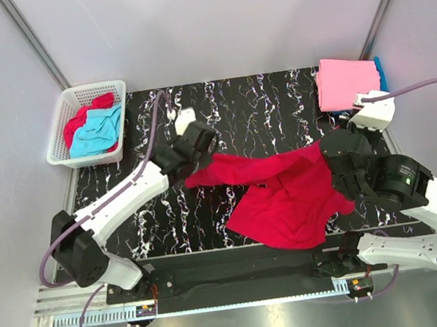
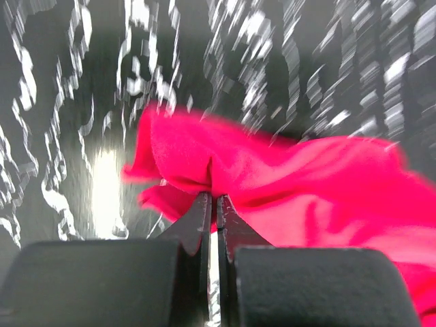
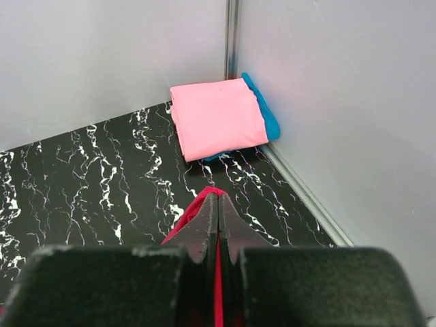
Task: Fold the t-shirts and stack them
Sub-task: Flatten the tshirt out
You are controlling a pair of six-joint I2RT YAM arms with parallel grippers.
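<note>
While both arms reach in over the black, white-veined table (image 1: pixel 227 106), a crimson red shirt (image 1: pixel 288 199) is strung between them, across the near half of the table. The left arm (image 1: pixel 126 196) comes in from the left, and its jaws are pressed together on a fold at the shirt's left end. The left wrist view, though blurred, shows the cloth bunched and pinched right at the tips. The right arm (image 1: pixel 398 180) bends over the shirt's right end. Its jaws are likewise closed tight, with a thin strip of red cloth caught between them in the right wrist view. From above, the shirt's upper edge runs as a band from one grip to the other, while the rest sags in rumpled folds toward the near edge of the table. Whether that lower part rests on the table or hangs just above it I cannot tell.

In the far right corner lies a folded pink shirt (image 1: pixel 347 82), stacked on a folded blue shirt (image 3: pixel 270 121) whose edge peeps out on the wall side. At the far left corner stands a white lattice basket (image 1: pixel 59 144) holding a second red shirt (image 1: pixel 77 127) and a turquoise shirt (image 1: pixel 98 135). Both are crumpled, the turquoise one lying partly over the red.
</note>
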